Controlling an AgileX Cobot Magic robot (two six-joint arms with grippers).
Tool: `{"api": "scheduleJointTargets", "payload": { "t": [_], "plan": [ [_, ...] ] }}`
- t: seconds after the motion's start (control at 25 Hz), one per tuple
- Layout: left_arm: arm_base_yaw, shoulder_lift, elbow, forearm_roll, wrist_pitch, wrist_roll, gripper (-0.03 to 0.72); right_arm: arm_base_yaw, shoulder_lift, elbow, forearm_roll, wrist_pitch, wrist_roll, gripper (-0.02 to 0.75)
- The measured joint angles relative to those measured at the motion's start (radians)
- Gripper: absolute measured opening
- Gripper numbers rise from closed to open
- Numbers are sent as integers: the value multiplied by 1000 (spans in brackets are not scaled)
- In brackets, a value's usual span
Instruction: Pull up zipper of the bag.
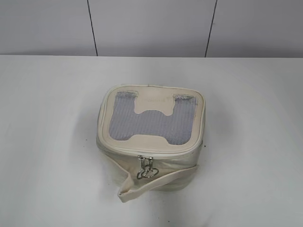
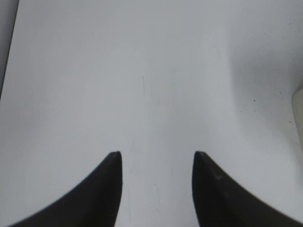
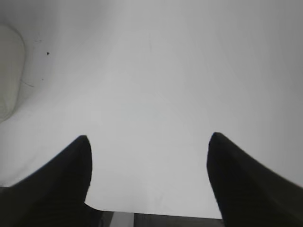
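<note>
The cream-white bag (image 1: 151, 142) stands in the middle of the white table, lid up, with an H-shaped grey mesh panel in the cream lid. Its zipper (image 1: 147, 150) runs round the lid rim. Two silver sliders with ring pulls (image 1: 147, 168) hang together at the front centre. A loose strap flap (image 1: 156, 182) lies across the front side. Neither arm shows in the exterior view. My left gripper (image 2: 157, 156) is open over bare table, with the bag's edge (image 2: 298, 113) at far right. My right gripper (image 3: 149, 139) is open and empty, with the bag's edge (image 3: 9, 71) at far left.
The white table (image 1: 47, 118) stretches around the bag, with a grey panelled wall (image 1: 151, 28) behind it. The table's front edge (image 3: 156, 215) shows at the bottom of the right wrist view.
</note>
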Motion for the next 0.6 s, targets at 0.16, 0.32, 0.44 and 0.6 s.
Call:
{"api": "scheduleJointTargets", "payload": {
  "t": [0.16,0.32,0.44,0.6],
  "plan": [
    [0,-217,165,-30,-20,0,370,0,-155,63,0,5,-32,586],
    [0,-422,302,-71,-22,0,370,0,-339,179,-5,3,-75,586],
    [0,-564,341,-75,7,0,370,0,-498,267,-5,0,-108,586],
    [0,-720,345,-94,14,50,370,0,-663,382,5,-1,-116,586]
  ]
}}
